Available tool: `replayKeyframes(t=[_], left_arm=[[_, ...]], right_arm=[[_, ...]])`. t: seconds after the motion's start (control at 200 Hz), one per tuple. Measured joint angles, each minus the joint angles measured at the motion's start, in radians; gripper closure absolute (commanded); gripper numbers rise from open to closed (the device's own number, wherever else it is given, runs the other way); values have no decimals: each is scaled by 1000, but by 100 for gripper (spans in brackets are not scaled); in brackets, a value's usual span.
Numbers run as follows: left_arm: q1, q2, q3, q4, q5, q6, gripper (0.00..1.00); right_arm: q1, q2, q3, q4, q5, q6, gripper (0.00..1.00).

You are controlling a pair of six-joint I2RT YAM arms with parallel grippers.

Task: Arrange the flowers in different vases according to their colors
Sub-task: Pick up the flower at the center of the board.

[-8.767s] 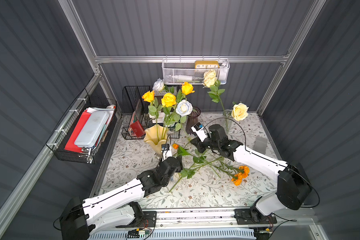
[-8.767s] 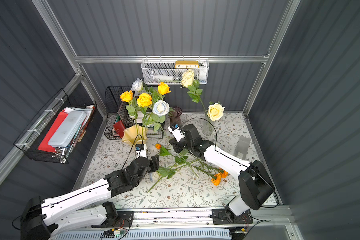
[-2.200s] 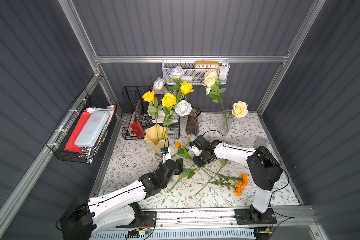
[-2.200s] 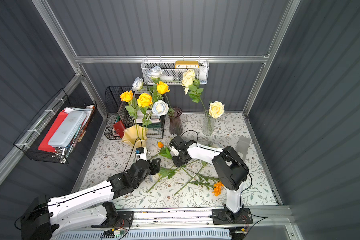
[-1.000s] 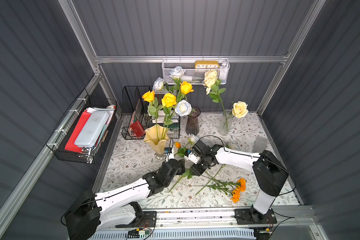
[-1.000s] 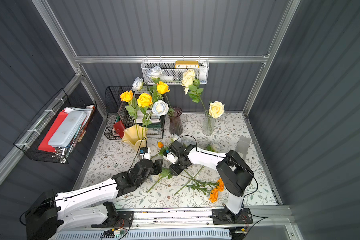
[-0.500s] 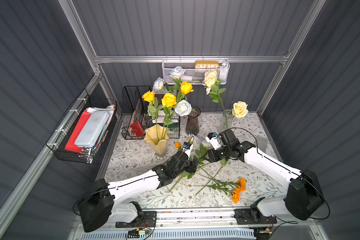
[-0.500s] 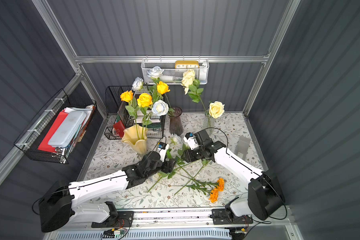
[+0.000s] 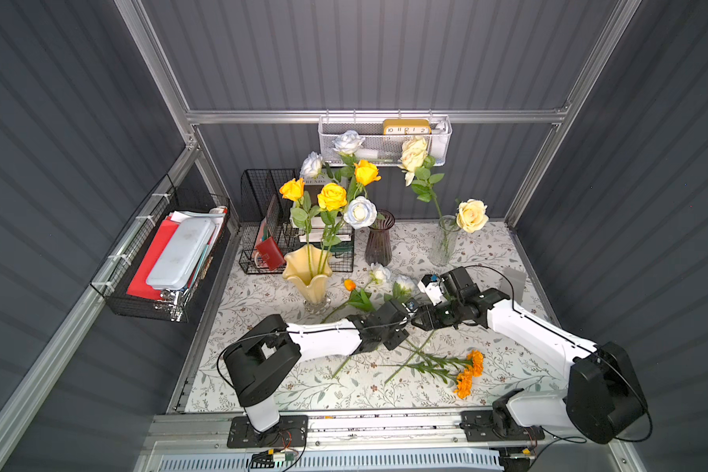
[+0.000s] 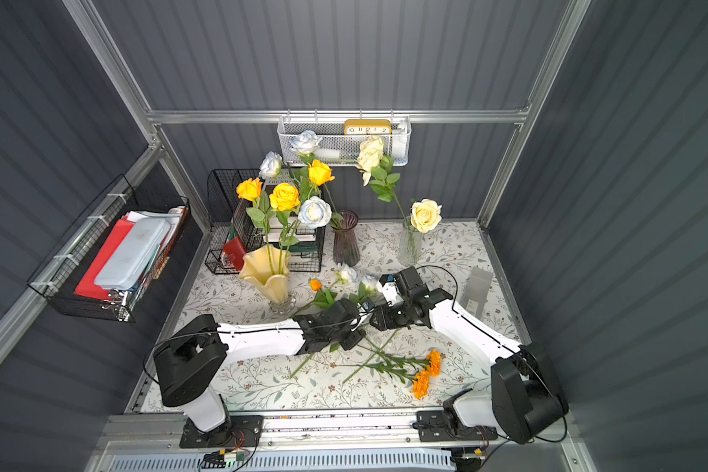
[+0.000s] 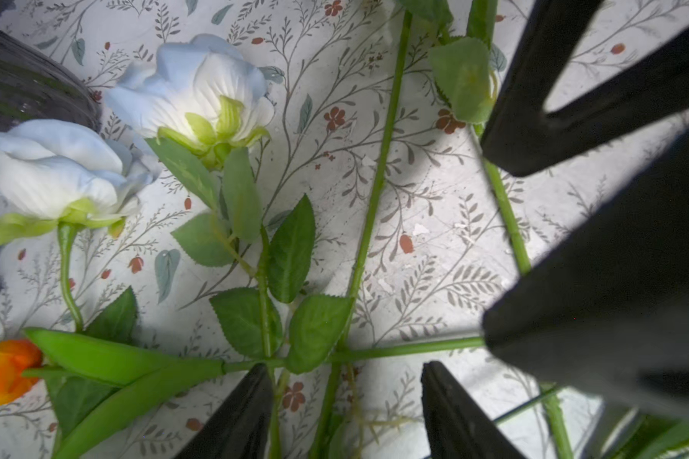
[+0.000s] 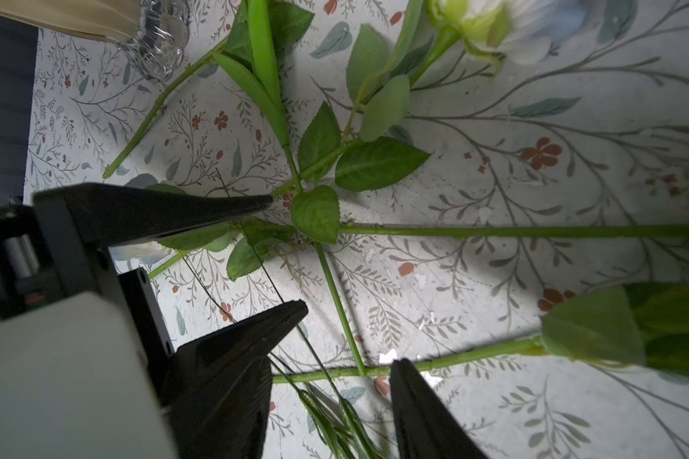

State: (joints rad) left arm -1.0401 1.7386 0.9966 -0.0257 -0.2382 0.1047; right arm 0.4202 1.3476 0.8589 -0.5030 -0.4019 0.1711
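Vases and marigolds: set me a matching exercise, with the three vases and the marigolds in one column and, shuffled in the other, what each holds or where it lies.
Column one
1. yellow vase
2. purple vase
3. clear vase
4. marigolds

Column two
A. lying flat on the tablecloth
B. holds cream roses
C. holds yellow-orange roses
D. holds bluish-white roses

Pairs: 1-C, 2-D, 3-B, 4-A
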Motion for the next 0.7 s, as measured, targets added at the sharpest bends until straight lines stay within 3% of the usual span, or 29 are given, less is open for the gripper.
replayKeyframes(t=[0.3,0.5,0.7], left_arm=[[-43,-22,-5,-69,-69,60,35],[-161,-130,-125,-29,-56,249,33],[-168,-239,-184,40,-23,380,32]], right_arm=[[-11,2,-24,-29,-15,2,48],[-16,14,-29,38,-24,11,48],[-17,14,-29,83,-37,15,48]])
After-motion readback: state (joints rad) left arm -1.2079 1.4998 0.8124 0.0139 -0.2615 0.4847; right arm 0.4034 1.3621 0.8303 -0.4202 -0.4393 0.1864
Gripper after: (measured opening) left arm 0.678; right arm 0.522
